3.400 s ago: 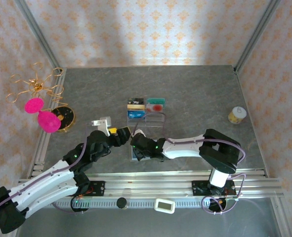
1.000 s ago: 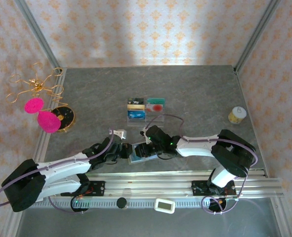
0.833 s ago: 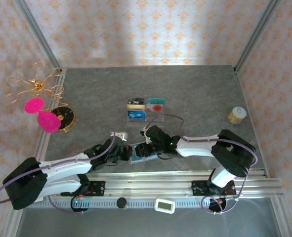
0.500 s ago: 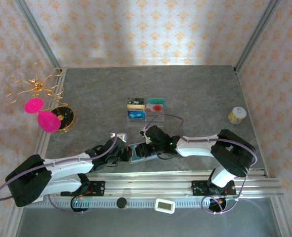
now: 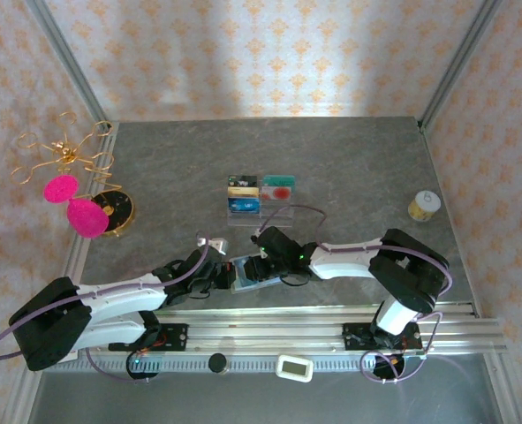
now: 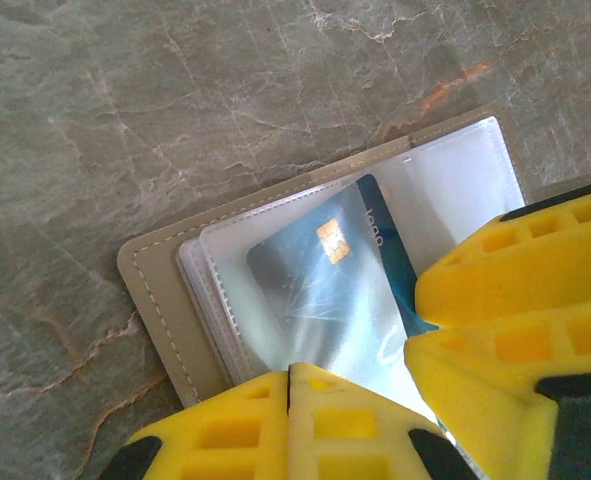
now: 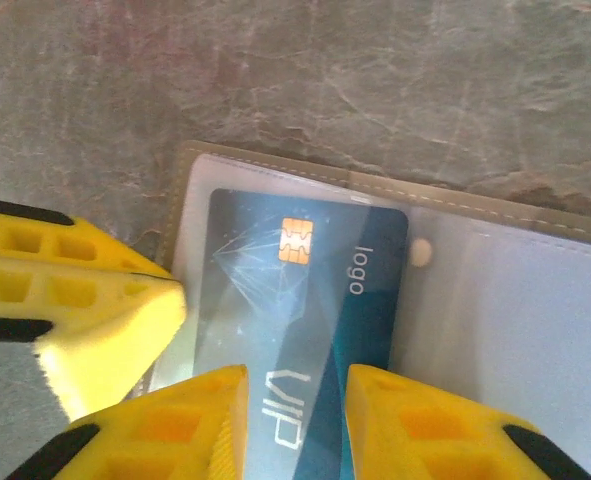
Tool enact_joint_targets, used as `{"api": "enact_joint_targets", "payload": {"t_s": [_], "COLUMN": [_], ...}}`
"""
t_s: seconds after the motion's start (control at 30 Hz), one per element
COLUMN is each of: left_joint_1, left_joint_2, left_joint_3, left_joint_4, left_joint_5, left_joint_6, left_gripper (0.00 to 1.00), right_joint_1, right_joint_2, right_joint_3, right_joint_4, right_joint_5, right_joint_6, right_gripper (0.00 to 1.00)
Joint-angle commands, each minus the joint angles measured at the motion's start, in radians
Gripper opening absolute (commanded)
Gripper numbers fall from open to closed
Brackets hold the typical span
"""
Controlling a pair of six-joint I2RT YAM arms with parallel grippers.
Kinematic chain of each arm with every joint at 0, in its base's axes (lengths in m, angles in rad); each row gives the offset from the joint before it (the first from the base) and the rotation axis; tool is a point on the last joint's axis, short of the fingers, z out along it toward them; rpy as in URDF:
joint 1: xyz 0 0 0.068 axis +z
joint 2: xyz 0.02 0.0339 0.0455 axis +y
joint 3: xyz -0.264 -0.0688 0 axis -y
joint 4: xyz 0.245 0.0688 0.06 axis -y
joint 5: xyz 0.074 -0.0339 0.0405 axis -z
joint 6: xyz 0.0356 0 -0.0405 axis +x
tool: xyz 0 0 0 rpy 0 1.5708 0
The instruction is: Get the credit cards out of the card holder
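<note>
The left gripper (image 6: 290, 375) is now brought down to the left edge of the card holder (image 5: 250, 276), fingers pressed together; a pinch on the sleeve cannot be confirmed. The right gripper (image 7: 295, 375) is opened slightly, jaws spread astride the blue credit card (image 7: 305, 290). The holder is laid open on the surface (image 5: 349, 168), lower centre of the top view. The card is not out yet; extraction is judged close.

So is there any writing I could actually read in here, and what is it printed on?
"logo": on the blue card lying in the open card holder, beside the gold chip.
"VIP": in larger letters further along the same card.
Print on the stored cards in the clear tray, seen from above: too small to read.
</note>
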Motion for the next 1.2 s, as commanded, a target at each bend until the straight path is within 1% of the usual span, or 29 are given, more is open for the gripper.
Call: {"api": "enact_joint_targets", "payload": {"t_s": [0.0,0.17,0.3,0.37,0.43,0.6,0.73,0.87,1.0,1.13,1.17], "left_joint_1": [0.013,0.014,-0.001,-0.017,-0.027,-0.035,-0.034,-0.031,-0.027,-0.025,-0.026], "left_joint_2": [0.002,-0.028,-0.102,-0.112,-0.086,-0.009,0.025,0.011,0.023,0.022,0.014], "left_joint_3": [-0.027,0.001,0.042,0.055,0.063,0.066,0.088,0.072,0.061,0.06,0.062], "left_joint_4": [-0.058,-0.067,-0.104,-0.101,-0.083,-0.004,-0.024,-0.034,-0.033,-0.034,-0.039], "left_joint_5": [-0.021,-0.01,-0.022,-0.028,-0.023,-0.004,-0.026,-0.041,-0.03,-0.027,-0.03], "left_joint_6": [0.015,0.03,0.036,0.038,0.036,0.038,0.045,0.04,0.035,0.035,0.035], "left_gripper": [0.0,0.0,0.0,0.0,0.0,0.0,0.0,0.0,0.0,0.0,0.0], "right_joint_1": [0.002,0.01,-0.013,-0.04,-0.053,-0.062,-0.064,-0.055,-0.023,-0.012,-0.012], "right_joint_2": [-0.022,-0.085,-0.119,-0.111,-0.093,-0.041,-0.001,0.022,0.035,0.024,0.018], "right_joint_3": [0.013,0.022,0.038,0.032,0.032,0.056,0.052,0.044,0.059,0.052,0.052], "right_joint_4": [-0.076,-0.065,-0.107,-0.096,-0.081,-0.068,-0.065,-0.06,-0.058,-0.017,-0.024], "right_joint_5": [0.096,0.07,0.061,0.023,-0.022,-0.059,-0.065,-0.067,-0.089,-0.133,-0.118], "right_joint_6": [0.005,-0.034,-0.067,-0.066,-0.069,-0.073,-0.055,-0.04,-0.044,-0.027,-0.022], "right_gripper": [0.32,0.38,0.37,0.35,0.34,0.34,0.34,0.33,0.33,0.33,0.33]}}
